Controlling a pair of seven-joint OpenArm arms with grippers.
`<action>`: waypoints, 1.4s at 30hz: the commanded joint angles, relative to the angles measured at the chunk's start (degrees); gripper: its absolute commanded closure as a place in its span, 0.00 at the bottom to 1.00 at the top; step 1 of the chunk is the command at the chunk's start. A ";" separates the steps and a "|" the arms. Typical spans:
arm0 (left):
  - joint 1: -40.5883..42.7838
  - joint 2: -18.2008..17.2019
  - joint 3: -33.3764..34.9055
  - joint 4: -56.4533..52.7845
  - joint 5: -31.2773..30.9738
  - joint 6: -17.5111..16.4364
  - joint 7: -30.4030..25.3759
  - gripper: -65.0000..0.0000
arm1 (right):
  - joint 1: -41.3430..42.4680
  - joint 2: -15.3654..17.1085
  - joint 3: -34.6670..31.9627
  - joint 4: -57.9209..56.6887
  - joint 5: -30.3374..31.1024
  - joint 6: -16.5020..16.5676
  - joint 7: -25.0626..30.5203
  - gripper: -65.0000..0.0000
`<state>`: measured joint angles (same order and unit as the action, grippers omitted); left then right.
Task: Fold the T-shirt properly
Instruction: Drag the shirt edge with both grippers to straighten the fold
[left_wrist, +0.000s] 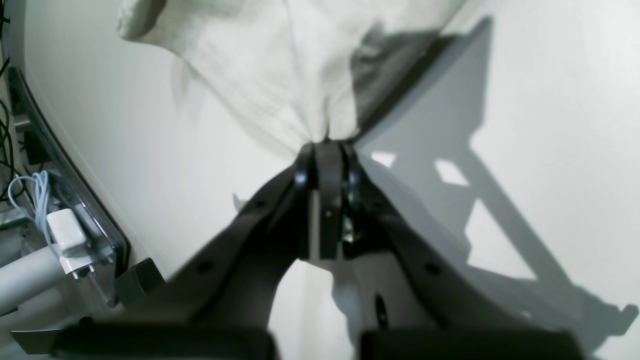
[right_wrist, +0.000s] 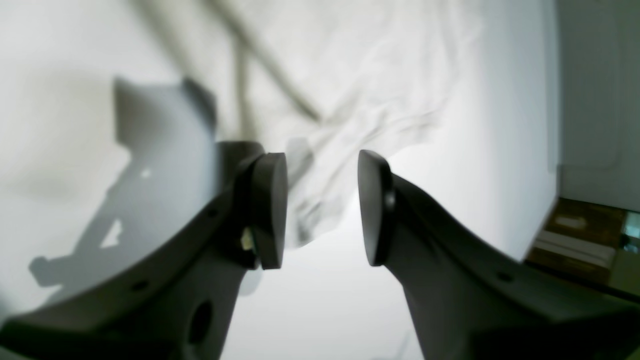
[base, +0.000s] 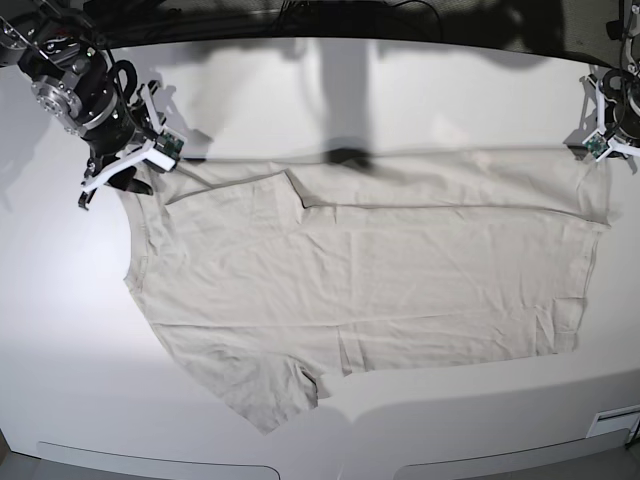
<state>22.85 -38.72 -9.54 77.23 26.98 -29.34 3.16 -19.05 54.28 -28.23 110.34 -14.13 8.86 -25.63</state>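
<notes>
The pale beige T-shirt (base: 360, 290) lies spread and wrinkled across the white table (base: 330, 90), with its upper edge folded over. At the base view's right edge, my left gripper (base: 598, 152) is at the shirt's upper right corner. The left wrist view shows the left gripper (left_wrist: 327, 146) shut on a bunched pinch of T-shirt (left_wrist: 260, 65) fabric that rises into its tips. My right gripper (base: 108, 183) is at the shirt's upper left corner. In the right wrist view the right gripper (right_wrist: 322, 210) stands open, and a crumpled T-shirt (right_wrist: 350, 90) edge lies below the gap between its pads.
A white charger with coiled cable (left_wrist: 65, 235) sits beyond the table's edge in the left wrist view. The table edge and a dark floor area (right_wrist: 580, 235) show at the right of the right wrist view. The table's front rim (base: 330, 465) runs along the bottom.
</notes>
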 joint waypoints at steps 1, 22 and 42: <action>0.02 -0.98 -0.37 0.35 0.02 -0.42 0.20 1.00 | -0.37 0.85 0.46 0.63 -0.70 0.24 0.48 0.62; 3.98 -0.96 -0.37 0.37 0.00 -0.46 -0.22 1.00 | -0.28 -5.01 0.46 -9.75 -5.86 -2.43 4.68 0.54; 3.98 -0.98 -0.37 0.37 0.00 -0.46 -0.22 1.00 | 3.82 -5.27 0.46 -18.32 -4.98 -2.27 4.70 0.56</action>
<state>26.37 -38.87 -9.69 77.47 26.96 -28.86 2.09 -15.40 48.10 -28.16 91.59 -19.25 6.66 -20.45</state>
